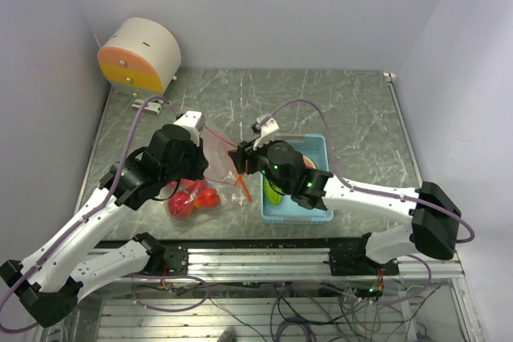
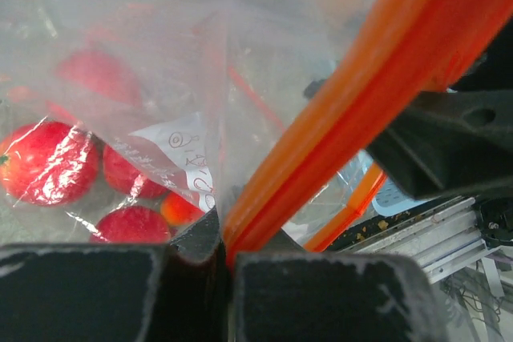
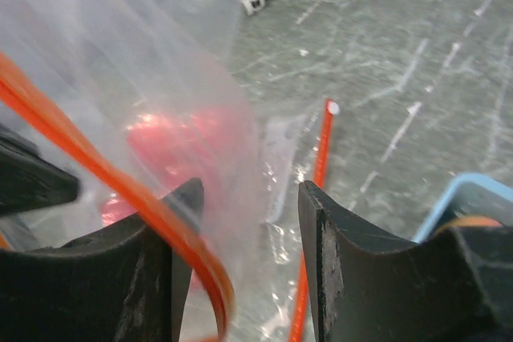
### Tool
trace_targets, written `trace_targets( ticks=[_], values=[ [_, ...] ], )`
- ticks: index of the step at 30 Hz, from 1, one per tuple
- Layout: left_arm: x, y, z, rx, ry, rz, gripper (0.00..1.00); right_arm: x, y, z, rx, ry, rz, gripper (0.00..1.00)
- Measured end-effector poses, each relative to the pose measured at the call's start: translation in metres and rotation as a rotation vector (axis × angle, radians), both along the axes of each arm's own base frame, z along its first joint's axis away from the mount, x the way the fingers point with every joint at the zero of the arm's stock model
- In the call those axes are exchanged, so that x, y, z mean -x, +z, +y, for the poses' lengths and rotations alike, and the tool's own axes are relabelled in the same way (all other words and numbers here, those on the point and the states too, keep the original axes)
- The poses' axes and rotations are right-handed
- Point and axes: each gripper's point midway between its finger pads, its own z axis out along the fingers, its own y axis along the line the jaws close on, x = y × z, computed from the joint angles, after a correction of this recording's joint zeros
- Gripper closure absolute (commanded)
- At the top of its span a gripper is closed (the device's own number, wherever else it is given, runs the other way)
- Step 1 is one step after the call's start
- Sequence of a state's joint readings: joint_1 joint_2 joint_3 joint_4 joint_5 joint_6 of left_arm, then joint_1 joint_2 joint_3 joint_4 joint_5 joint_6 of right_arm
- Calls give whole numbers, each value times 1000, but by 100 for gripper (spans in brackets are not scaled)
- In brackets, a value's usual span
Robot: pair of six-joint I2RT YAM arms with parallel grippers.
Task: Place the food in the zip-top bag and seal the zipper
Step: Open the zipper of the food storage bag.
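The clear zip-top bag (image 1: 215,150) lies left of centre with several red round pieces of food (image 1: 192,198) inside it. My left gripper (image 1: 202,169) is shut on the bag's red-orange zipper (image 2: 337,118), pinching the strip between its fingertips (image 2: 228,250). Red fruits (image 2: 44,162) show through the film below. My right gripper (image 3: 248,222) stands open around the bag's loose film, and the zipper (image 3: 188,238) curls past its left finger (image 3: 160,254). A green piece (image 1: 272,195) lies in the light blue tray (image 1: 295,215).
The tray stands right of the bag, under my right arm, and its corner (image 3: 474,188) shows in the right wrist view. A round white and orange drum (image 1: 138,55) sits at the back left. Walls close the table on three sides.
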State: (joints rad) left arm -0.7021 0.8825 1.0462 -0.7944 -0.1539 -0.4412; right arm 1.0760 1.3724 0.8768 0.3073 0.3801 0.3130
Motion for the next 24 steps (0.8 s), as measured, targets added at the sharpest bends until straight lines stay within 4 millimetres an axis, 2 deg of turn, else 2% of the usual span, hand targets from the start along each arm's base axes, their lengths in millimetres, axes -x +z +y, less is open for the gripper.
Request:
trace_targets(
  ticks=[4,9,11,14,18,19,21,24],
  values=[
    [-1,-5,-2,-13,-7,15,93,-2,7,27,-22,49,-20,49],
    [0,-7,-4,-21,-23,25,93,-15,5,40,-17,16,-29,50],
    [1,-9,-2,-30,-28,31,93,-25,8,36,-15,-50,-35,51],
    [6,-7,3,-59,-34,51,93,-41,7,16,-17,-175,-16,53],
    [8,24,11,-68,-28,14,93,-74,-3,-32,-56,-317,47,53],
    [6,36,9,-49,-26,-12,93,-76,-5,-37,-80,-312,67,53],
    [4,51,10,-44,-26,-41,93,-69,-4,-30,-109,-263,86,53],
    [7,55,16,-66,-20,-46,93,-56,-8,-13,-141,-142,116,54]
  ],
)
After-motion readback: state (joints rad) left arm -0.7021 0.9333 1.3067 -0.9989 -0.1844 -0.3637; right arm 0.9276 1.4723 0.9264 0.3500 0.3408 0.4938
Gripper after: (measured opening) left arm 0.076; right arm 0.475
